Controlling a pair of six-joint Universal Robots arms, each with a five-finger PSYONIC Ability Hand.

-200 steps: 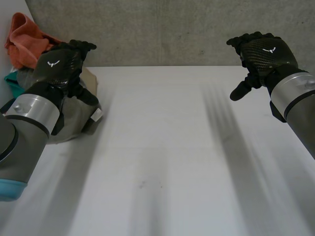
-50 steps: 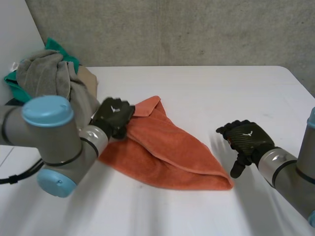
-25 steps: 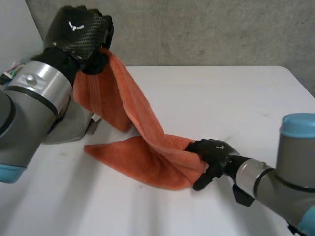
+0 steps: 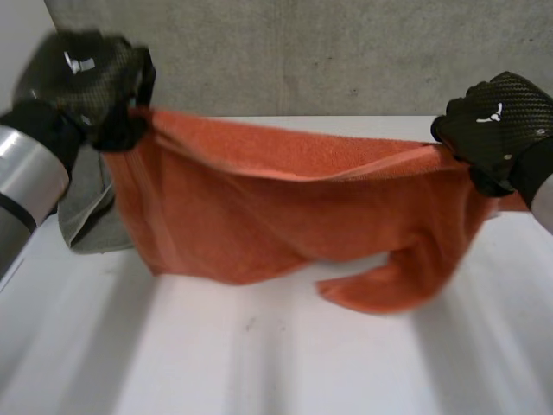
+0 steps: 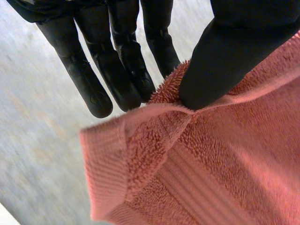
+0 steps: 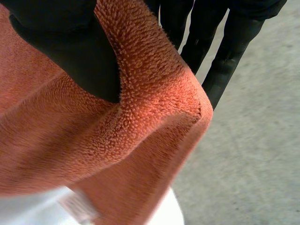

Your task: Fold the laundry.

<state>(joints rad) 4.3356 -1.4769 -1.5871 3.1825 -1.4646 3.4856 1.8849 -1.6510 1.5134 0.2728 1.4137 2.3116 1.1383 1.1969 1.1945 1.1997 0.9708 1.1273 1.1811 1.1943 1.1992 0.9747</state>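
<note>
An orange towel [image 4: 259, 207] hangs stretched in the air between my two hands above the white table [image 4: 259, 363]. My left hand [image 4: 86, 78] pinches its upper left corner; in the left wrist view the thumb [image 5: 225, 61] presses the towel's corner [image 5: 197, 154] against the fingers. At the upper right end, my right hand [image 4: 497, 121] grips the cloth, and in the right wrist view its thumb [image 6: 70, 51] clamps the orange towel [image 6: 117, 140] against the fingers. The towel sags in the middle, and a lower flap [image 4: 380, 290] droops to the table.
A grey cloth [image 4: 86, 216] lies at the table's left edge, behind my left arm and partly hidden by the towel. A concrete wall [image 4: 302, 52] stands behind the table.
My right hand has closed on the towel's end and risen from the table to the upper right. The towel, earlier draped down to the table, now hangs spread between both raised hands.
</note>
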